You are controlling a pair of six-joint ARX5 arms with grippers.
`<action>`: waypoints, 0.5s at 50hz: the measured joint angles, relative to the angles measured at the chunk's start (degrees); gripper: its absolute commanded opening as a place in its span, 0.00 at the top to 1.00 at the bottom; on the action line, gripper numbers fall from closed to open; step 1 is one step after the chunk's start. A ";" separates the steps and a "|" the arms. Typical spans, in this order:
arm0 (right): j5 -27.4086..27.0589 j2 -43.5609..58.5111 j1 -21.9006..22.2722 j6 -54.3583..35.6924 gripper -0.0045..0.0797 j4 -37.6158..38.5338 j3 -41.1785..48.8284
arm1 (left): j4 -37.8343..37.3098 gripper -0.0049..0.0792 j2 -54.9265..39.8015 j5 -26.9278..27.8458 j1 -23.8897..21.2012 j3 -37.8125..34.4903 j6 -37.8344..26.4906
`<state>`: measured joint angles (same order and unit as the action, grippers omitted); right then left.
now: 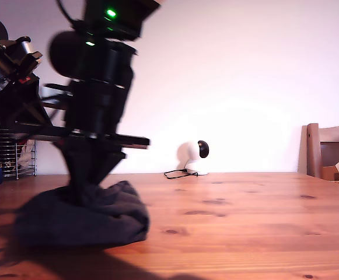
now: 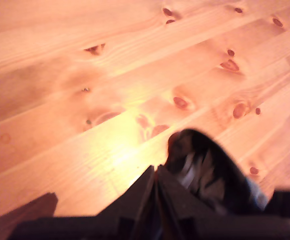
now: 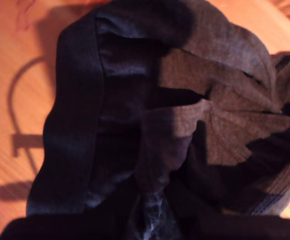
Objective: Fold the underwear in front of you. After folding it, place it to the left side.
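While both arms work over the desk [image 1: 245, 221], the scene stands so:

Underwear: a limp dark heap [image 1: 99, 219] lying on the desk, directly under my second end effector [image 1: 90, 175]. One part of the cloth is drawn up in a peak to meet it.

Second end effector: down in the heap, its tip buried in cloth in the exterior view. Its own wrist view is filled by the underwear [image 3: 85, 125], with the wide waistband curving along one side and grey folds bunched in pleats beyond the tip [image 3: 145, 225]. The fingers are dark and blurred against the dark cloth, so I cannot tell whether they are wide, narrow or gripping.

First end effector: well above bare desk [image 2: 85, 100], seen only in its own wrist view [image 2: 155, 175]. The fingers seem drawn close together, but the picture is blurred. A dark fold with a pale patch [image 2: 204, 170] sits just beside them, and I cannot tell whether it is pinched.

Other arm: a raised arm [image 1: 6, 58] behind my second end effector, away from the heap. I cannot tell for sure which arm it is.

Beyond the heap: a white round device [image 1: 189, 156] with a cable at the desk's far edge, and a chair [image 1: 329, 151] farther off.
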<state>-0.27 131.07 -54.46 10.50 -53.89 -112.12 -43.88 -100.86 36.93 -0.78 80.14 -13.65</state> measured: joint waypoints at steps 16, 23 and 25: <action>-1.88 4.61 -1.51 -0.28 0.96 -1.99 -1.49 | -1.36 0.96 0.07 -0.07 -0.20 0.00 0.00; -6.23 4.74 -1.64 -1.36 0.96 -3.69 -1.51 | -1.31 0.96 0.98 -0.09 -0.20 0.00 0.00; -7.45 4.74 -1.66 -1.38 0.96 -4.61 -1.53 | -1.29 0.96 1.36 -0.07 -0.20 0.00 0.00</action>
<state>-7.73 135.81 -56.12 9.13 -58.50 -113.65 -45.17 -99.50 36.86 -0.97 80.14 -13.65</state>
